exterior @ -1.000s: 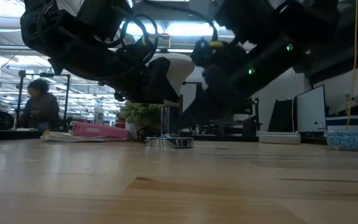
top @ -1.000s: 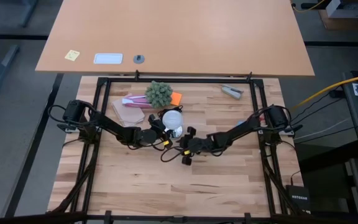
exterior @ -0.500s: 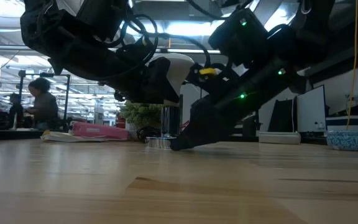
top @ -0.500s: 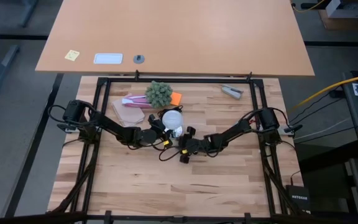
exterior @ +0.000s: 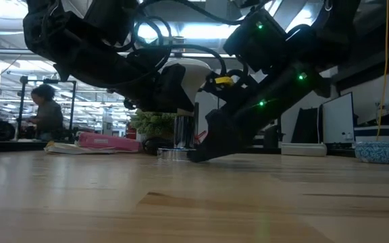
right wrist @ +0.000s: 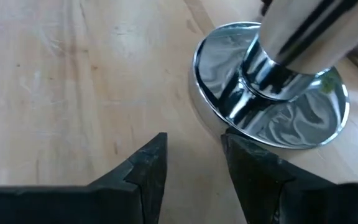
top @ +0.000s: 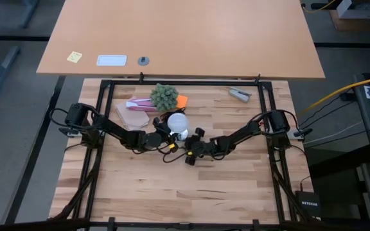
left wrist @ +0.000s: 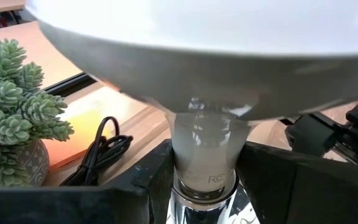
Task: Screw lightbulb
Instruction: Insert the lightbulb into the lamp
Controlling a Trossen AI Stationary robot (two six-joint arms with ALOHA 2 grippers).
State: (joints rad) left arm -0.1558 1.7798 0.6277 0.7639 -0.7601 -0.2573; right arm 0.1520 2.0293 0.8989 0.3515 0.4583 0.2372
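The left gripper [top: 167,136] is clamped on the neck of the lightbulb [top: 178,121], which stands upright above the chrome base [right wrist: 272,106] at mid-table. The right gripper [right wrist: 192,163] sits low just beside that base – fingers [right wrist: 148,165] apart, holding nothing. The wooden table [top: 191,192] is bare toward the near edge; a potted succulent [top: 164,95] and black cord [left wrist: 101,152] crowd the far side. A person [exterior: 42,111] sits beyond.
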